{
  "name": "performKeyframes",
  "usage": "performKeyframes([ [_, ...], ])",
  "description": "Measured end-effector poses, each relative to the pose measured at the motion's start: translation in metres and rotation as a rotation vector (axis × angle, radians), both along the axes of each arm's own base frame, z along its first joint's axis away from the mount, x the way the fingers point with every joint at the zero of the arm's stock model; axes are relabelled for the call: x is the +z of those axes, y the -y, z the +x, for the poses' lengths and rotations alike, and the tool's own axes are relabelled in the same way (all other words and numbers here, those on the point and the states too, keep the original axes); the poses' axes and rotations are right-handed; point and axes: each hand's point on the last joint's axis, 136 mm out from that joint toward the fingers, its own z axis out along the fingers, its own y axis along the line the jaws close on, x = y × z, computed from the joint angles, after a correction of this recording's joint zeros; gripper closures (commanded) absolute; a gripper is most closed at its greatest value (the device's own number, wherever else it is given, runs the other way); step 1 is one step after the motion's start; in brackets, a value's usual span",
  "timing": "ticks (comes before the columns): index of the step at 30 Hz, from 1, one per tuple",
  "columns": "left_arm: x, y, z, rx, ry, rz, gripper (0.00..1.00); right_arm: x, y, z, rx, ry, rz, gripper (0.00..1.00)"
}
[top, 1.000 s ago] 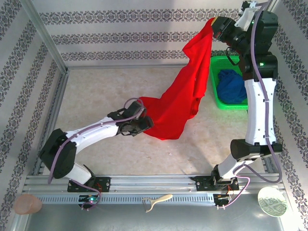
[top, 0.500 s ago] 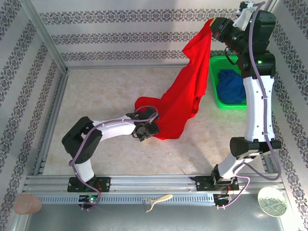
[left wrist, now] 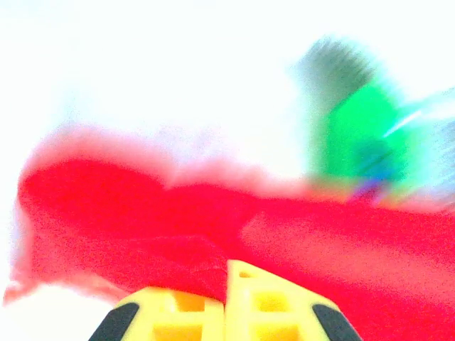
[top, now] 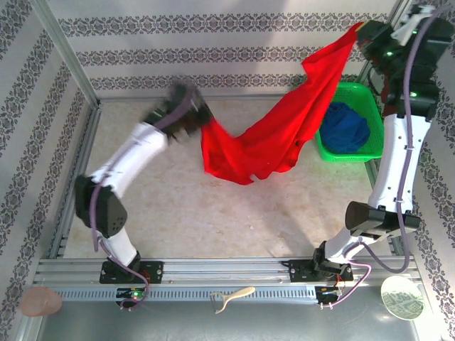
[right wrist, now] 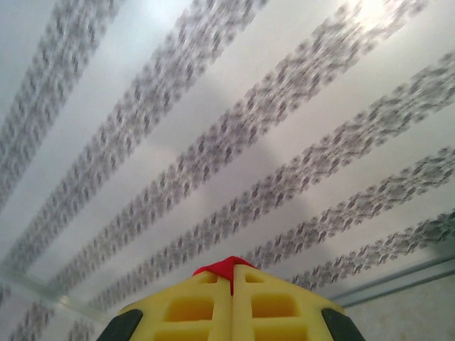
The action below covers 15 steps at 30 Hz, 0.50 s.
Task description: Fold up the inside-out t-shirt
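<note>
While the red t-shirt [top: 274, 135] hangs stretched in the air between the two arms, the left tool [top: 195, 117] is clamped on one end of it, over the surface a little left of its middle. From the left wrist, through heavy blur, its yellow fingers [left wrist: 178, 309] are pressed together with red cloth bunched at their tips. The right tool [top: 366, 32] is raised high at the far right, closed on the other end; from its wrist a small red nub of cloth [right wrist: 226, 266] sits pinched between the fingers against the striped wall [right wrist: 213, 142]. The shirt sags in the middle toward the surface; whether its lowest fold touches cannot be told. A green basket [top: 348, 153] holding a blue garment [top: 345, 128] sits just beside the shirt's right half.
</note>
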Motion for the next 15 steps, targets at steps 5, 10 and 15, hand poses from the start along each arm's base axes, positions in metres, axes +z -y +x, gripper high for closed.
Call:
performKeyframes([
  [5,0.234,-0.127,-0.010,0.114,0.530,-0.145,1.00,0.032,0.024,-0.013,-0.047,0.084,0.083,1.00],
  [10,0.288,-0.098,-0.045,-0.025,0.669,-0.147,1.00,0.062,0.011,-0.032,-0.007,0.165,0.104,1.00],
  [15,0.269,-0.117,-0.021,0.019,0.610,-0.162,1.00,0.077,0.008,-0.050,0.001,0.202,0.119,1.00],
])
